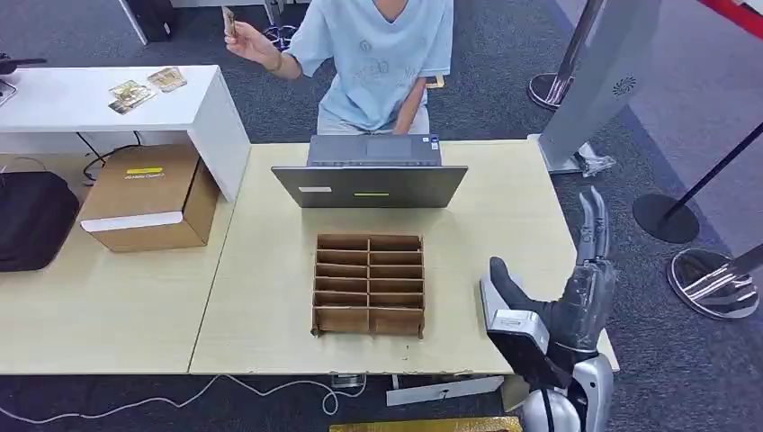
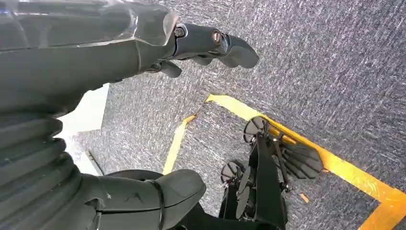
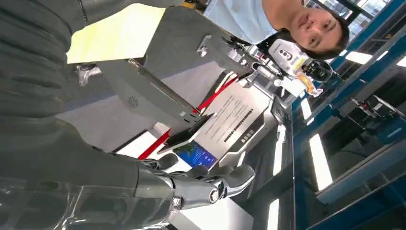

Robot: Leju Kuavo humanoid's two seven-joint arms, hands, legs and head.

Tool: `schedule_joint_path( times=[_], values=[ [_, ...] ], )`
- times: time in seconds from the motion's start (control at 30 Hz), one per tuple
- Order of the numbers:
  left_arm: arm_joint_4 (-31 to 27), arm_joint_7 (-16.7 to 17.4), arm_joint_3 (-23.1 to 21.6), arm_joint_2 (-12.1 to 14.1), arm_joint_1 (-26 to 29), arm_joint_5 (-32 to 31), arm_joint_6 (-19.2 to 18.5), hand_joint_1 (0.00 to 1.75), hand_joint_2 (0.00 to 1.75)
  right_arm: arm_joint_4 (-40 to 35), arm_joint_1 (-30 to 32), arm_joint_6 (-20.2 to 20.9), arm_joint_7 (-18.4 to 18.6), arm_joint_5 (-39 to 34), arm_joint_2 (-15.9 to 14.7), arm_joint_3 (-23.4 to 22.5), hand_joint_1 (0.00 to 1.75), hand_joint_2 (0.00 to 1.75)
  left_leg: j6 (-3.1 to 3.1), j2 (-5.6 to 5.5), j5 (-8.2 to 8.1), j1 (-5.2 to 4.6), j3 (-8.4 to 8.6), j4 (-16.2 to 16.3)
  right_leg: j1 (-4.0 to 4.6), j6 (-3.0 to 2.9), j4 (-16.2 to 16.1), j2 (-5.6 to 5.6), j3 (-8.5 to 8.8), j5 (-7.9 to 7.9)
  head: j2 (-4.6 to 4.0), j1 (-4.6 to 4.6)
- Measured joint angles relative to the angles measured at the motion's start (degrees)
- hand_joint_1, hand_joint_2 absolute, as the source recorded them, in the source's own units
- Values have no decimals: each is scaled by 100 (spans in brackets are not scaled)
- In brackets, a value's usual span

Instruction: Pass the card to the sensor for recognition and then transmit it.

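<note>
1. The card (image 1: 228, 20) is sitting in the person's raised hand (image 1: 250, 40) at the upper left of the head view, well apart from the robot and across the table (image 1: 261, 297) from it.
2. The right hand (image 1: 587, 286) is held raised at the lower right of the head view, fingers apart and pointing upward, holding nothing.
3. The left hand (image 2: 143, 48) is hanging over grey carpet in the left wrist view, its fingers loosely apart with nothing between them.
4. The handover is looking risky: the card is on the far side of the frame from the raised hand, so a long reach across the laptop (image 1: 370, 175) and the cardboard divider box (image 1: 368, 283) could be knocking either one.
5. A thin card may be slipping from wide fingers if the hand is closing late or off-centre.
6. The grey kiosk (image 1: 594, 81) at the upper right of the head view is probably carrying the sensor; swinging toward it from the table edge could be striking its base.
7. The card's face is too small to read, and two more cards (image 1: 144, 87) are lying on the white desk (image 1: 108, 103) at the upper left.
8. The kiosk's top is being cut off in the head view, and the exact sensor spot is hard to make out.
</note>
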Motion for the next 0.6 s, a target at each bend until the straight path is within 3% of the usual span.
schedule_joint_path(
  times=[0.23, 0.33, 0.6],
  values=[
    [0, -114, -35, 0, 8, -96, -118, 0, 175, 35, 1, -459, 291, 1179, 0, 13, 0, 175, 0, 0, 0, 0, -2, 0, 0, 0, 0, 0, 0, 0, 0, 0],
    [0, -94, -140, 2, 10, -262, 7, 0, 175, 92, -24, -588, 505, 1563, 0, 109, 0, 175, 0, 1, 0, 0, -1, 0, 0, 0, 0, 1, 0, 0, 0, 0],
    [0, -77, -197, 4, 12, -254, -6, 0, 175, 159, -129, -748, 623, 1799, 0, 319, 0, 175, 0, 0, 0, 0, -1, 0, 0, 0, 0, -1, 0, 0, 0, 0]
  ],
)
